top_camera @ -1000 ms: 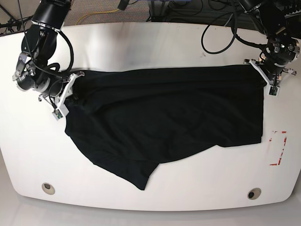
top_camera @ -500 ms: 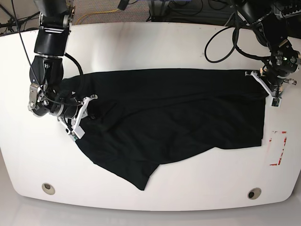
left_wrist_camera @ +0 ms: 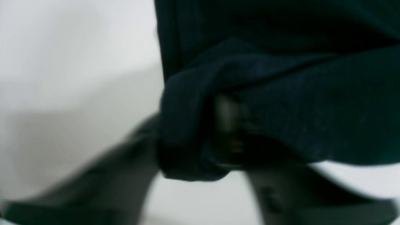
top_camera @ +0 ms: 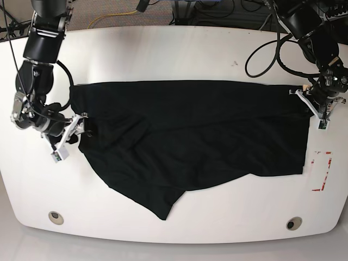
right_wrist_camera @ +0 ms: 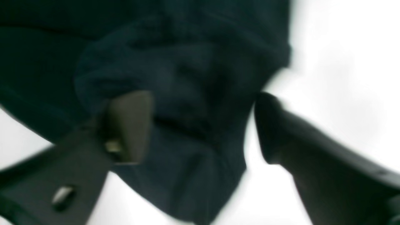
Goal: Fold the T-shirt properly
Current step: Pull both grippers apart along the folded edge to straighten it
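Fabric first: the plain black soft T-shirt (top_camera: 190, 141) lies spread over the middle of the white oval bench (top_camera: 174, 54), its far edge running nearly straight from left to right and a loose flap hanging down toward the near left. Half a second ago its left end sat farther right and nearer; it has since been let go by the right gripper, and the cloth lies flatter. The right gripper (top_camera: 79, 128), at the shirt's left edge, has moved left. In its wrist view the two fingers (right_wrist_camera: 128, 125) stand spread, with a bunched fold of cloth lying between them. The left gripper (top_camera: 315, 106), at the shirt's far right corner, has shifted slightly nearer; its wrist view shows a roll of black cloth pinched tight between the fingers (left_wrist_camera: 228, 125). Red tape marks (top_camera: 322, 171) sit on the bench near the right rim. Two round inserts (top_camera: 54, 216) lie along the near edge. Beyond the far rim, grey carpet with a yellow cable (top_camera: 111, 17).
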